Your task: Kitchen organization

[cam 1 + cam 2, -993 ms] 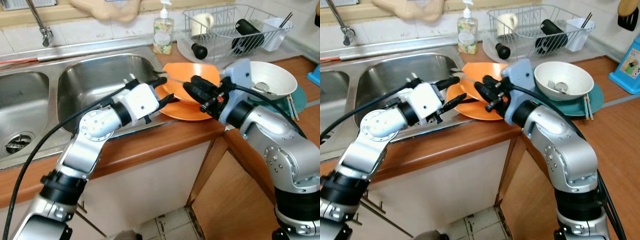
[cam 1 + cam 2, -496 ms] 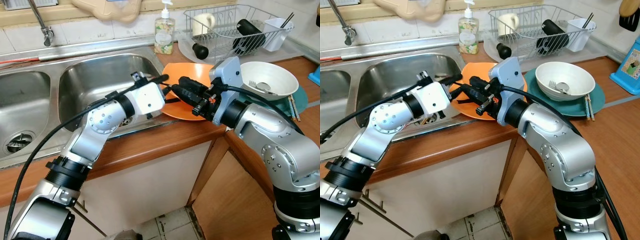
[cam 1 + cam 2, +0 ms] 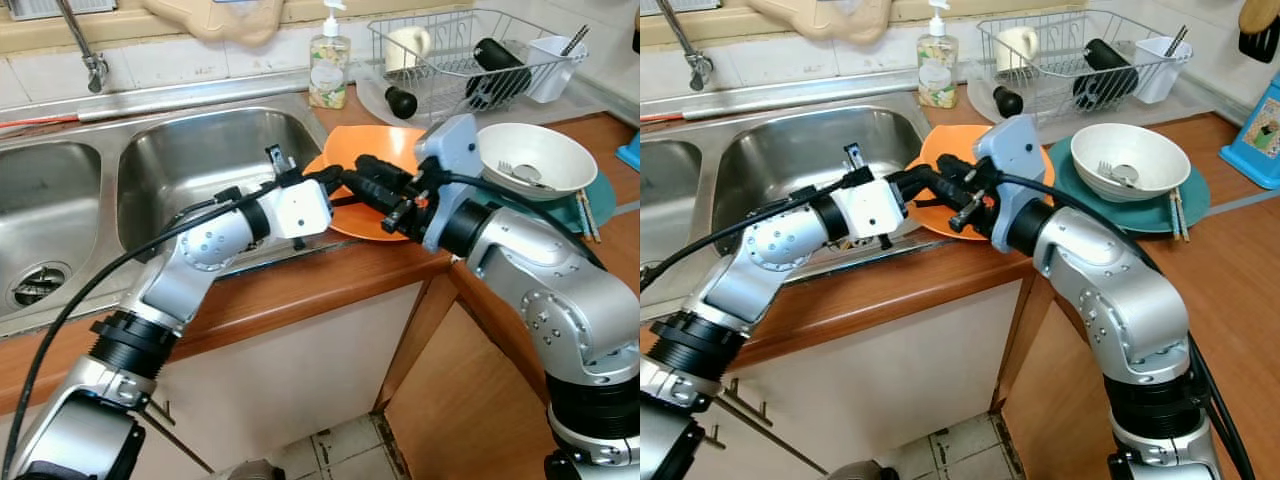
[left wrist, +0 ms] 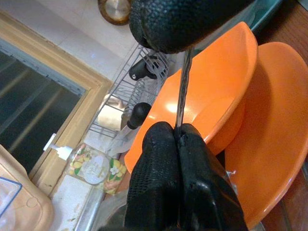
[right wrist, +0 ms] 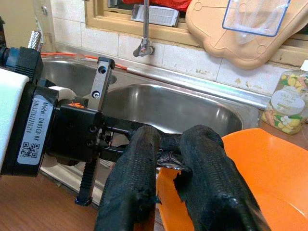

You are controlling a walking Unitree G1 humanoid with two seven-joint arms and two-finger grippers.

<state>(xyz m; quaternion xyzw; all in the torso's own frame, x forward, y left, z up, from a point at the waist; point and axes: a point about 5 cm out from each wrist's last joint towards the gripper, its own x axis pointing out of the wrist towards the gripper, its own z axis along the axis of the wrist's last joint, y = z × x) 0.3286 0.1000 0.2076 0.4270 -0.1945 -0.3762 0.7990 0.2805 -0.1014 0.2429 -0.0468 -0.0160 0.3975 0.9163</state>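
The left tool [image 4: 175,139] pinches a thin metal utensil [image 4: 183,86] above the orange bowl [image 4: 211,96]; right tool [image 5: 166,159] grips it too.

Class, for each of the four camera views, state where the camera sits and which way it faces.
Left eye, right eye: head, looking down at both arms over the round orange plate.
Left wrist: along the left gripper, shut on a thin metal utensil.
Right wrist: along the right gripper toward the steel sink.
Shared: the orange plate.

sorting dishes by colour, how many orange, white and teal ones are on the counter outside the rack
orange: 2, a bowl on a plate
white: 1, a bowl
teal: 1, a plate
total: 4
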